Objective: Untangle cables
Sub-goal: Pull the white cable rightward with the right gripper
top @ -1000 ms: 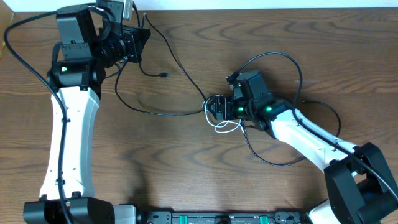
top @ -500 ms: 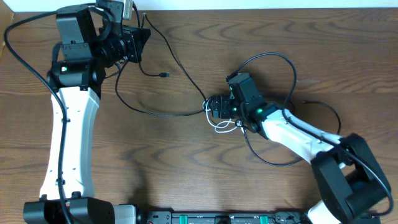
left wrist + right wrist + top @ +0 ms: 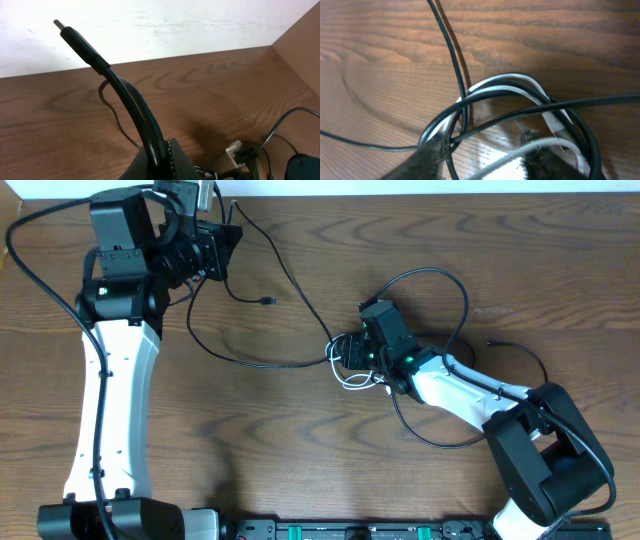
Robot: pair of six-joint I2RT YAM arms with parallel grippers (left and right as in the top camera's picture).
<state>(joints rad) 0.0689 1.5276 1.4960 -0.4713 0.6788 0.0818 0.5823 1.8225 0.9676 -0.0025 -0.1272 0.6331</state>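
White cable (image 3: 520,82) looped small, wound through black cable (image 3: 451,55) at mid-table (image 3: 300,460) | black cable run to far-left corner, plug end clamped in left gripper (image 3: 222,248) | right gripper (image 3: 490,162) fingers held apart over the tangle

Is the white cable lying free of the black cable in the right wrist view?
No, strands of the black cable cross over the loops of the white cable.

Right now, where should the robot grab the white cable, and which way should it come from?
Probably the outermost loop of the white cable, which sits between the open fingers of the right gripper. It should come down at a slant from the right. There the loop lies alone on the table; farther in, the black cable crosses over it.
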